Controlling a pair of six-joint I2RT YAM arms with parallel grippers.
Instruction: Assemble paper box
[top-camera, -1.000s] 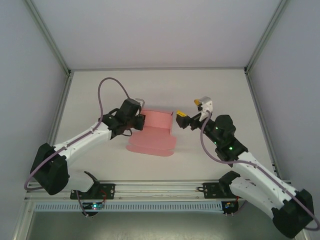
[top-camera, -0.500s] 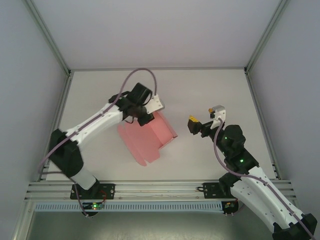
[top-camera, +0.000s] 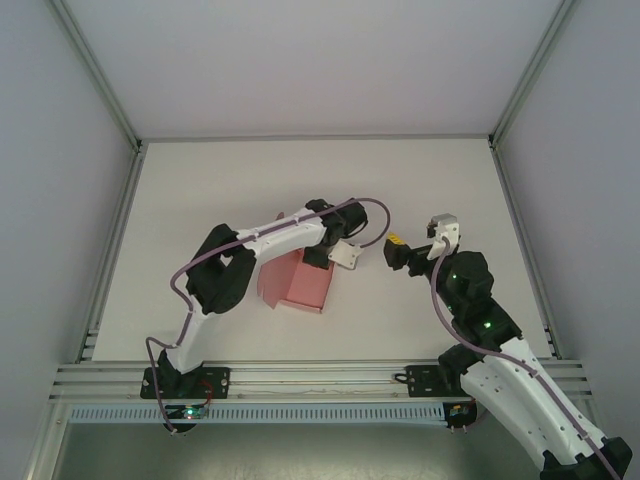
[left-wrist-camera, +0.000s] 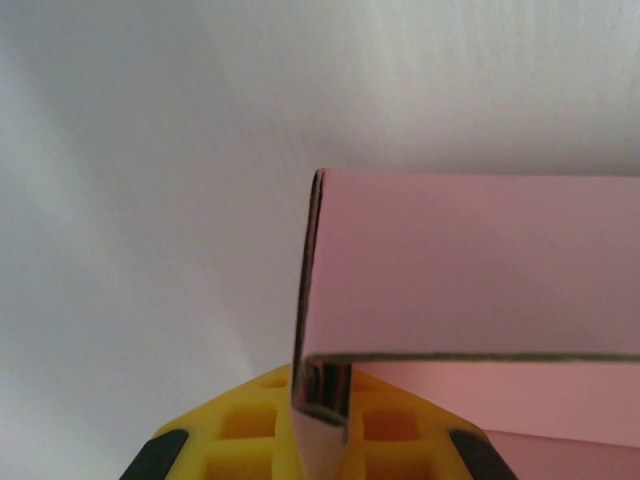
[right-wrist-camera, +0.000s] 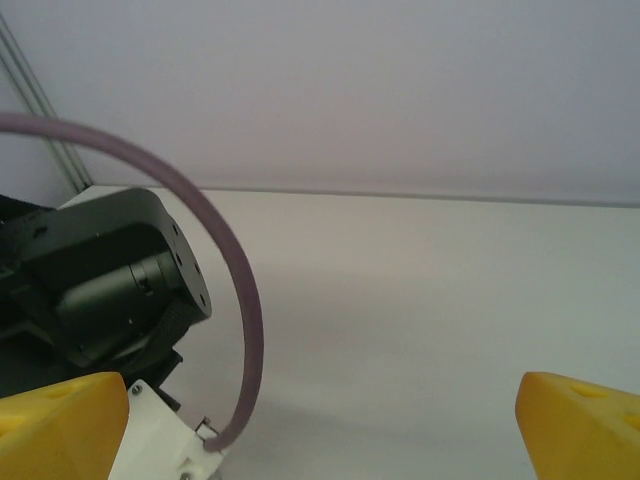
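The left tool (left-wrist-camera: 320, 418) is staying clamped tight on the paper box (top-camera: 300, 285), a pink thin-card piece with creased walls. The wrist view shows one upright card edge pinched between the yellow pads (left-wrist-camera: 250, 432). Over the last second the left arm has been swinging round and folding back on itself. It has been dragging the box from its broadside position to a turned, narrower one near the middle of the white bench (top-camera: 200, 200).

The right tool (top-camera: 397, 252), which was hovering open to the right of the box, has been pulling away. It is now hanging well clear to the right, jaws spread fully and gripping nothing.

This looks like a reorientation rather than a fold. The box is still lying partly open, so the walls and flaps are probably still waiting to be tucked.
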